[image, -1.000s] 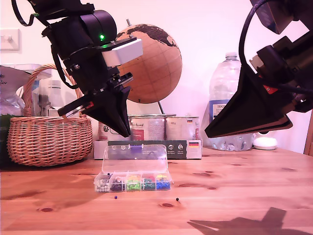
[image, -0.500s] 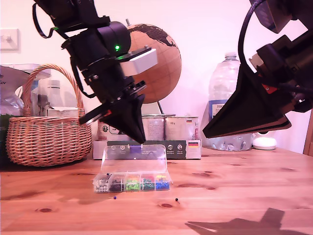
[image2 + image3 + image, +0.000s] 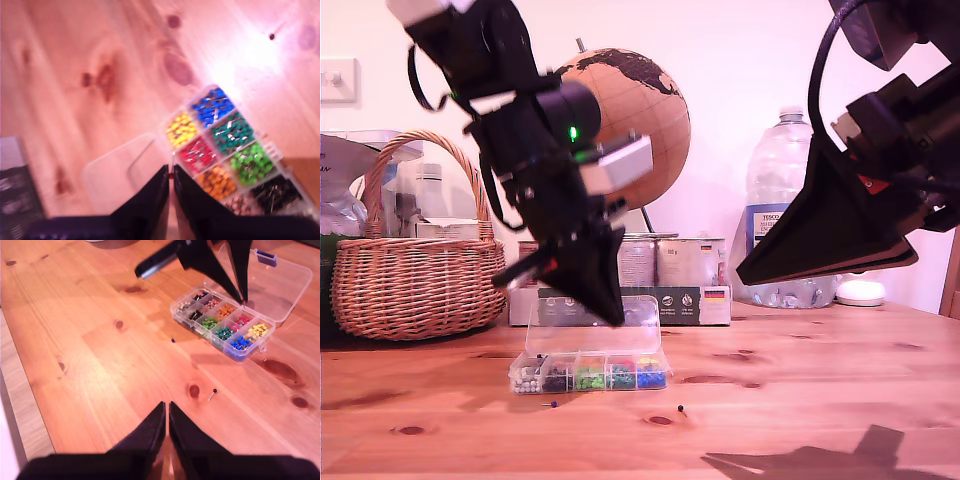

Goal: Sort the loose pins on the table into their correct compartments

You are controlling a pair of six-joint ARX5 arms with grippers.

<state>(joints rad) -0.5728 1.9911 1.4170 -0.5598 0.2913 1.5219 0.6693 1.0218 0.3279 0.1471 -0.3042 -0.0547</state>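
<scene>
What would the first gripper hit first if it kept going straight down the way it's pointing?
Probably the pin box: my first gripper points at the red cell by the open lid. Depth is unclear.

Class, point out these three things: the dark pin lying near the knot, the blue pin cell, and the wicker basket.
dark pin [image 3: 214, 390], second wrist view, its ball head.
blue pin cell [image 3: 213, 105], first wrist view, cell's middle.
wicker basket [image 3: 415, 285], exterior view, woven front wall.

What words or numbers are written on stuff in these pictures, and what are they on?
"TESCO": on the blue label of the water bottle, only partly clear.
German flag sign: on the long dark box behind the pin box; its other printing is too small to read.
Tins: labels too blurred to read.
Globe: no readable lettering.
</scene>
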